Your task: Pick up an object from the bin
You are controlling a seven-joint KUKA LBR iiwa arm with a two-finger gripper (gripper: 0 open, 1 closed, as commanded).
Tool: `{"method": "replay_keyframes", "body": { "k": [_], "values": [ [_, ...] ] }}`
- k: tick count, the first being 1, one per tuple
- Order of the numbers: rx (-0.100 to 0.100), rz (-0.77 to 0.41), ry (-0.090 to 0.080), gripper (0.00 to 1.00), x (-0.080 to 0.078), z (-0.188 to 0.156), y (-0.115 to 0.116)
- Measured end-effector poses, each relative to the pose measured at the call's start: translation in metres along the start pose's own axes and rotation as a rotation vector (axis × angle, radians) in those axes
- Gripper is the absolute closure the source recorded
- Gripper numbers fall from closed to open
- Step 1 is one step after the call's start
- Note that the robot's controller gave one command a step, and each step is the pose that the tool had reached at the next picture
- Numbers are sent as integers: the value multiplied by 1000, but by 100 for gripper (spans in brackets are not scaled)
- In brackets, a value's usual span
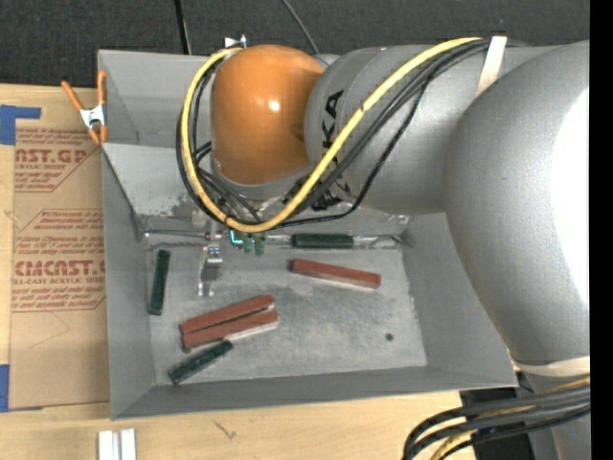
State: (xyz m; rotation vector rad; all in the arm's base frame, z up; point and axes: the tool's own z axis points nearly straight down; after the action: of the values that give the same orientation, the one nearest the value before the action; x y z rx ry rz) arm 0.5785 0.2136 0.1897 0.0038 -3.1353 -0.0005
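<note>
While the arm (460, 161) spans the right side of the bin (345, 332), its gripper (207, 272) hangs over bare floor near the left wall; whether it is clenched or released cannot be told. The likeliest pick is the paired brown bars (228, 322) toward the front edge, then the green stick (157, 282) beside the left wall. Advise straddling the bars' narrow width; the floor is scuffed, with ample clearance.

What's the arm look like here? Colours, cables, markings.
Silver-grey rounded arm, black KUKA lettering partly showing. Glossy orange dome cover at the wrist. Yellow and black cables loop around it, with a white strap. Small metal gripper underneath.
</note>
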Motion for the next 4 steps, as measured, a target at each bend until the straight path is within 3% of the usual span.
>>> {"method": "replay_keyframes", "body": {
  "k": [1,2,3,4],
  "values": [
    [-1,2,-8,0,-2,-4,-1],
    [-1,-242,-11,0,26,18,-29],
    [1,-399,-6,0,32,61,-49],
    [1,-518,-6,0,41,55,-47]
  ]
}}
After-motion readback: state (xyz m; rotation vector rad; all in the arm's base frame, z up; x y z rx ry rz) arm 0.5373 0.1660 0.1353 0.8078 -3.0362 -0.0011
